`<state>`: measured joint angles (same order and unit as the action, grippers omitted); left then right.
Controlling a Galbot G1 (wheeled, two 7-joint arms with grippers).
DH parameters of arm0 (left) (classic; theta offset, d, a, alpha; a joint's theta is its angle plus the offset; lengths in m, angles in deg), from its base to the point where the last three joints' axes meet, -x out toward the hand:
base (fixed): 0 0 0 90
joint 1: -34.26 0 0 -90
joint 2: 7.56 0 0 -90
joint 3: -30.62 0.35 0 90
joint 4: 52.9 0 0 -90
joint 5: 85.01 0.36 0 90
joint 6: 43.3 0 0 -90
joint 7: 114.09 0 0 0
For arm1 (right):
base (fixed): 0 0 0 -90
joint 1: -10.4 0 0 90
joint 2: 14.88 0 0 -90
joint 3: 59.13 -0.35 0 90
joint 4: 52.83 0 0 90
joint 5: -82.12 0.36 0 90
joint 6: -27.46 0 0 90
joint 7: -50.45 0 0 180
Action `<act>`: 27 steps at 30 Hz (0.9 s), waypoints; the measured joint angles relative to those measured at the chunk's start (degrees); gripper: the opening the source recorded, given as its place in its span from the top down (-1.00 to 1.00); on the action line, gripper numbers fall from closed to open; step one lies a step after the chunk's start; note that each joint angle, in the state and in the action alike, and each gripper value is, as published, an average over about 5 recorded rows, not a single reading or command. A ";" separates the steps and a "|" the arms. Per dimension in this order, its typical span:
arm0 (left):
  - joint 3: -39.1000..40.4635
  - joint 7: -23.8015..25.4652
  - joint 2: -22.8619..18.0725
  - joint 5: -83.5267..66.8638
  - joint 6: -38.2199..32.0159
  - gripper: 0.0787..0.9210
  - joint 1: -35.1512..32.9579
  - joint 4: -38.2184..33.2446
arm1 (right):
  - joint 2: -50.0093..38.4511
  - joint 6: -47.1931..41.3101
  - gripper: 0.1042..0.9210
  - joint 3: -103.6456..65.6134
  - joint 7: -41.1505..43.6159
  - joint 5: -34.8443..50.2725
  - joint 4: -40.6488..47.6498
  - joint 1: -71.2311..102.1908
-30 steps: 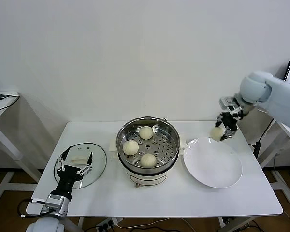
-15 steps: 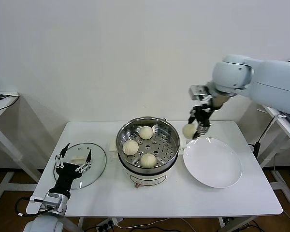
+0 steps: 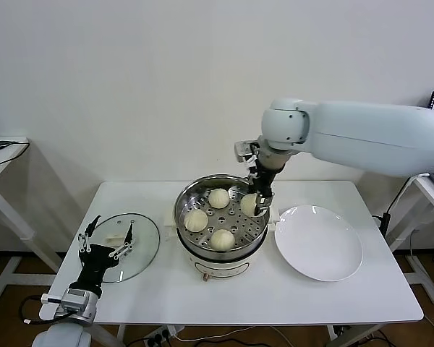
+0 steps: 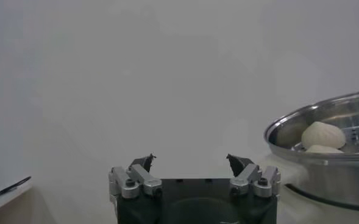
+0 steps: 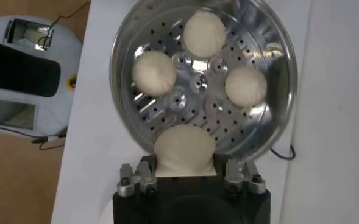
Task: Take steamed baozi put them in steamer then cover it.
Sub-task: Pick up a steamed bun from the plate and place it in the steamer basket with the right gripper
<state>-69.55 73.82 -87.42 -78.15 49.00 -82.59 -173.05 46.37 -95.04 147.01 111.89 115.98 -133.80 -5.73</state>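
The shiny steel steamer (image 3: 221, 199) stands mid-table on its white base. Three cream baozi lie on its perforated tray: (image 3: 218, 197), (image 3: 196, 220), (image 3: 222, 238). My right gripper (image 3: 254, 204) hangs over the steamer's right rim, shut on another baozi (image 3: 249, 204); in the right wrist view that baozi (image 5: 184, 148) sits between the jaws above the steamer (image 5: 277, 67). The glass cover (image 3: 139, 235) lies flat at the table's left. My left gripper (image 3: 105, 239) hovers open over the cover's near side, holding nothing. In the left wrist view the gripper (image 4: 191, 163) shows wide-open fingertips, with the steamer (image 4: 289, 131) off to the side.
A bare white plate (image 3: 319, 243) lies right of the steamer. Side tables flank the white table (image 3: 275, 296) on both sides. A white wall stands close behind. Cables hang below the front edge.
My right arm swung left from above the plate to over the steamer's right rim, carrying the baozi. The left gripper moved slightly up and to the left.
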 measured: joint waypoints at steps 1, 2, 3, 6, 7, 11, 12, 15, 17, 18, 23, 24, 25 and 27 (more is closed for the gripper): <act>-0.03 0.00 0.00 0.00 0.00 -0.77 0.05 0.06 | 0.42 -0.02 -0.30 -0.32 0.02 -0.37 0.72 0.76; -0.07 0.00 -0.01 0.00 0.00 -0.77 0.07 0.12 | 0.75 -0.04 -0.30 -0.62 0.04 -0.75 1.41 1.49; -0.12 0.01 -0.01 -0.01 0.00 -0.77 0.07 0.17 | 1.02 -0.05 -0.30 -0.92 0.07 -1.15 2.09 2.22; -0.28 0.03 0.00 -0.01 -0.04 -0.77 0.10 0.45 | 1.57 -0.08 -0.30 -1.69 0.10 -2.35 3.76 4.26; -0.31 0.03 0.01 0.00 -0.05 -0.77 0.14 0.57 | 1.70 -0.10 -0.30 -1.95 0.11 -2.74 4.22 4.92; -0.30 0.02 0.01 0.01 -0.06 -0.77 0.35 1.00 | 2.43 -0.16 -0.32 -3.04 0.11 -4.21 5.91 7.42; -0.27 0.02 0.01 0.01 -0.06 -0.77 0.38 1.09 | 2.65 -0.16 -0.32 -3.31 0.10 -4.57 6.33 8.04; -0.27 0.02 -0.02 0.02 -0.11 -0.77 0.36 1.30 | 3.17 -0.15 -0.32 -3.93 0.15 -5.55 7.44 9.72; -0.37 0.03 -0.02 0.03 -0.18 -0.77 0.29 1.40 | 3.43 -0.15 -0.32 -4.29 0.22 -6.13 8.05 10.75; -0.42 0.04 -0.02 0.03 -0.21 -0.77 0.26 1.45 | 3.56 -0.15 -0.32 -4.47 0.25 -6.41 8.34 11.23; -0.41 0.09 -0.03 0.03 -0.30 -0.77 0.26 1.63 | 4.05 -0.11 -0.33 -5.36 0.31 -7.70 9.59 13.05; -0.38 0.09 -0.05 0.03 -0.31 -0.77 0.26 1.63 | 4.08 -0.08 -0.34 -5.55 0.29 -7.88 9.73 13.27; -0.35 0.10 -0.06 0.03 -0.32 -0.77 0.25 1.63 | 4.06 -0.03 -0.38 -5.73 0.27 -8.02 9.83 13.44; -0.32 0.10 -0.08 0.03 -0.33 -0.77 0.23 1.63 | 3.95 0.06 -0.46 -6.12 0.21 -8.20 9.92 13.67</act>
<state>-69.87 73.92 -87.50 -78.12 48.67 -82.36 -171.42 50.31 -94.98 140.89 112.10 107.78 -123.88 7.94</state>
